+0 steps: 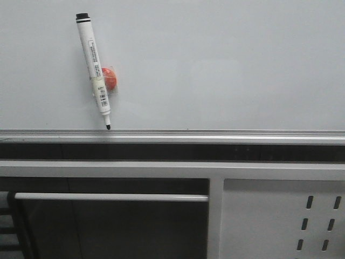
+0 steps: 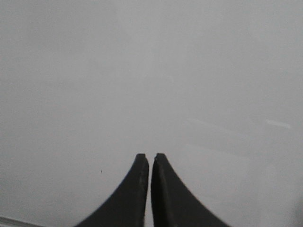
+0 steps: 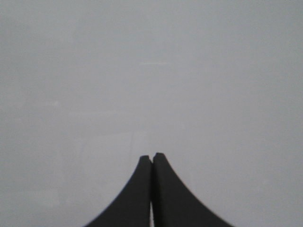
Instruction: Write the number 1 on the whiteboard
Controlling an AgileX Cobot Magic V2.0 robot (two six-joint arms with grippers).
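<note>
At ten o'clock on the pale glossy whiteboard (image 1: 226, 65), a white marker pen (image 1: 92, 67) hangs by an orange magnet (image 1: 110, 79). No number 1 is seen. Left gripper (image 2: 150, 155) and right gripper (image 3: 151, 155) are closed, empty. Misjudged grasping risks dislodging the pen.

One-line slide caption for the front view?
Uncapped marker hangs tip-down on the blank whiteboard by an orange magnet; no stroke yet.

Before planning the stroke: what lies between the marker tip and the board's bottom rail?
Nothing: in the front view the marker tip sits just above the rail, over bare whiteboard.
</note>
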